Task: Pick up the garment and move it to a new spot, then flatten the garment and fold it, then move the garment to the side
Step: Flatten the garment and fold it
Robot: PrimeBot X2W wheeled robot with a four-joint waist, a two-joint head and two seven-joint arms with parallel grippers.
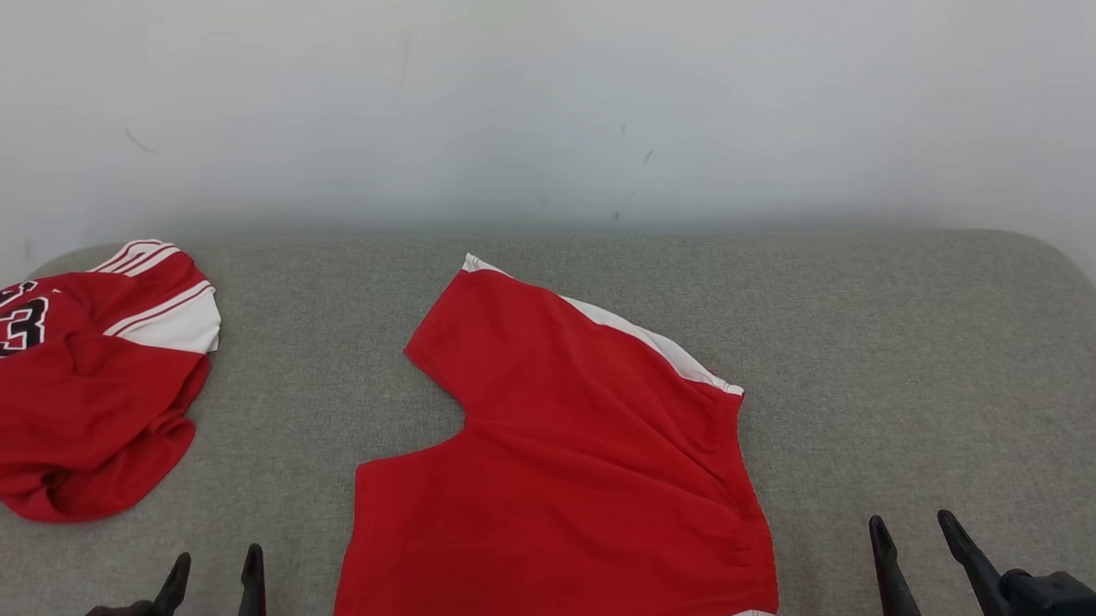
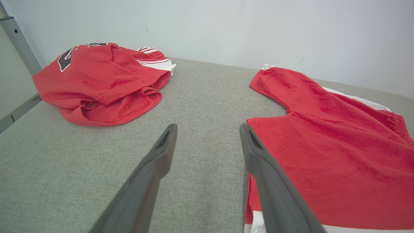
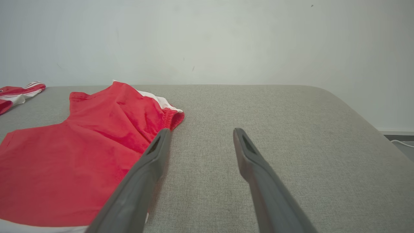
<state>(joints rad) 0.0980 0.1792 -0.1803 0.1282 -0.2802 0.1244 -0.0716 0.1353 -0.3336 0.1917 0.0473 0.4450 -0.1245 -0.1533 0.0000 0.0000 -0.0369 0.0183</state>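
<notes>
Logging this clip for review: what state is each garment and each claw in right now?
red shorts: spread flat, unfolded, on the grey cushion.
red jersey: crumpled in a heap on the robot's left.
left claw: open, holding nothing.
right claw: open, holding nothing.

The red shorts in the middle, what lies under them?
The red shorts lie flat on the grey fabric surface, which shows beside them. Anything else beneath the cloth is covered and cannot be seen.
</notes>
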